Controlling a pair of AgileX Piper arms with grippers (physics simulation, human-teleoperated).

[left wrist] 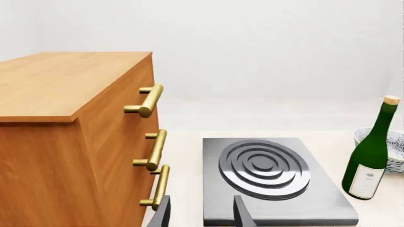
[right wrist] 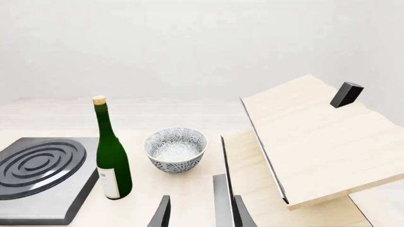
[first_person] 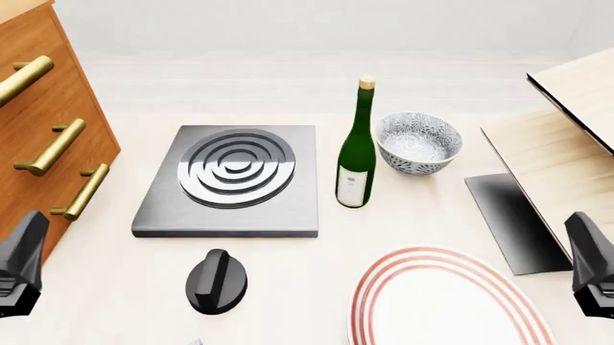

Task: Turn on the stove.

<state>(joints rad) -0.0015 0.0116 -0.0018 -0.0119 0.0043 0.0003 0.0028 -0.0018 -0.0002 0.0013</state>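
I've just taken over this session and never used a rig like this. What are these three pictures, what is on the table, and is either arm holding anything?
These are simulator renders of two robot arms at a table. The front view looks down from above and behind the arms; the left gripper and right gripper show at its lower corners. The other two pictures come from a camera on each wrist, looking along that arm's jaws.

On the table lie the stove, a grey slab with a ringed burner, and its separate black knob in front of it. Right of the stove stand a green bottle and a patterned bowl. A red-rimmed plate lies nearest the arms. A wooden drawer cabinet stands at the left, a pale wooden box at the right.

Both wrist views show open jaws with nothing between them. The knob is untouched.
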